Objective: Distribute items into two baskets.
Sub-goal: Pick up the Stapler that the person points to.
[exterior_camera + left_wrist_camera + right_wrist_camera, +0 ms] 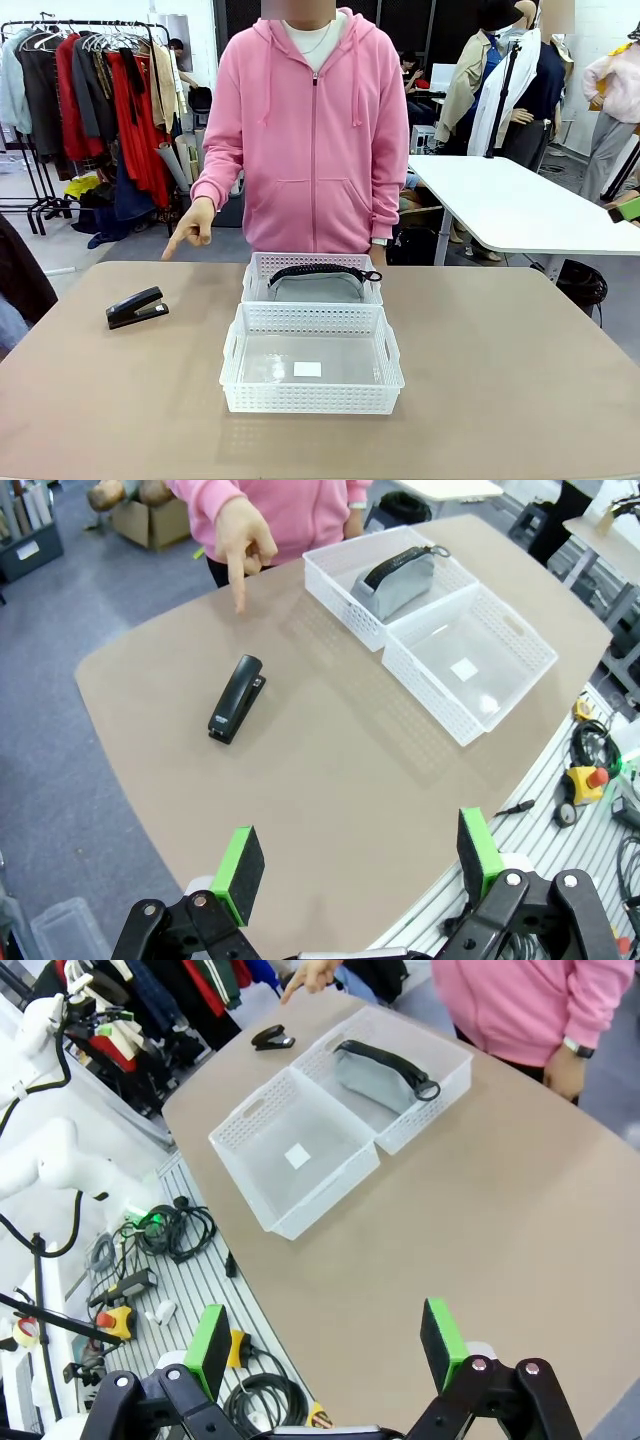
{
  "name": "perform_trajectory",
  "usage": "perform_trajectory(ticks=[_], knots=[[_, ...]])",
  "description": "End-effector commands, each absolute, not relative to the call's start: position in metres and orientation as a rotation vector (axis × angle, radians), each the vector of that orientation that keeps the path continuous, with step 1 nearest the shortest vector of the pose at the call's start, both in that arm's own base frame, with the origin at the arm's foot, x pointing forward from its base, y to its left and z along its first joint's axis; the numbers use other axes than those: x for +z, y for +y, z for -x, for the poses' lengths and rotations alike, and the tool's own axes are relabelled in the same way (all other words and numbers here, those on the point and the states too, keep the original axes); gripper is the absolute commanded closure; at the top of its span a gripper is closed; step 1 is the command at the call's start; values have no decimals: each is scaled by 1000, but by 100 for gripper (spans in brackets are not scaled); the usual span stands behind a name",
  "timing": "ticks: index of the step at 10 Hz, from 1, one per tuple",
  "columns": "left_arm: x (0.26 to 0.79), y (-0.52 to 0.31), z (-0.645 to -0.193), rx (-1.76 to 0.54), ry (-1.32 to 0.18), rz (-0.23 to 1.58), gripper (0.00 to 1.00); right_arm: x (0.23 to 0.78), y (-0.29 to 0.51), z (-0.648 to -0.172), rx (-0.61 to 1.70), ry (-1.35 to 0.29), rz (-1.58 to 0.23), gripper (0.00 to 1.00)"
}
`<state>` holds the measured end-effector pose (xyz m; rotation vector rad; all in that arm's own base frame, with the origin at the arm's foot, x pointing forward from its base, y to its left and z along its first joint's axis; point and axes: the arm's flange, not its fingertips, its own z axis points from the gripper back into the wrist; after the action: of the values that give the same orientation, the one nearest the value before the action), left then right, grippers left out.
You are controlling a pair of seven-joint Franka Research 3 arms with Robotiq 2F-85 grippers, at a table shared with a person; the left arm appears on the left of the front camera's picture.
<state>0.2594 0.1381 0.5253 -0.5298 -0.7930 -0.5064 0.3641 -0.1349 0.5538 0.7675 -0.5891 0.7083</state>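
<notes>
On the tan, matte table (500,390), two white plastic baskets stand end to end and touching, long sides across the front view. Both are low rectangles with rounded corners, perforated lattice walls and smooth floors. The near basket (312,398) has a small white label (307,369) lying flat on its glossy floor. The far basket (315,264) sits at twelve o'clock from it and holds the grey fabric pouch (315,290). The pouch is soft and slightly slumped, and a black zipper and strap (320,270) arch along its top edge.

The black stapler (136,308) lies on bare tabletop at about nine o'clock from the baskets, well apart from them. It is a small hard wedge with its top arm raised a little from the base at one end.

At the far edge stands a person in a pink zip hoodie (310,130). One hand (195,226), at about one o'clock from the stapler, hangs above the table edge with its index finger pointing down.

In the left wrist view, the left gripper (358,852) hovers high above the table with its jaws spread wide and nothing between the flat green pads. The stapler lies at about eleven o'clock ahead of it.

In the right wrist view, the right gripper (326,1343) is likewise wide apart and empty. It hangs over the table's near edge, with the baskets at about twelve o'clock.
</notes>
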Motion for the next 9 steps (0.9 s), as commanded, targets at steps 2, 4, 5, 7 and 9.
perform_trajectory(ticks=[2, 4, 5, 7, 9], knots=[[538, 135, -307, -496, -766, 483, 0, 552, -133, -363, 721, -623, -787, 0], [543, 136, -353, -463, -725, 425, 0, 552, -133, -363, 721, -623, -787, 0], [544, 135, -375, -467, -710, 419, 0, 552, -133, -363, 721, -623, -787, 0], [544, 126, -417, -509, -677, 400, 0, 552, -133, -363, 721, -623, -787, 0], [541, 110, -454, -546, -661, 369, 0, 552, -133, -363, 721, -623, -787, 0]])
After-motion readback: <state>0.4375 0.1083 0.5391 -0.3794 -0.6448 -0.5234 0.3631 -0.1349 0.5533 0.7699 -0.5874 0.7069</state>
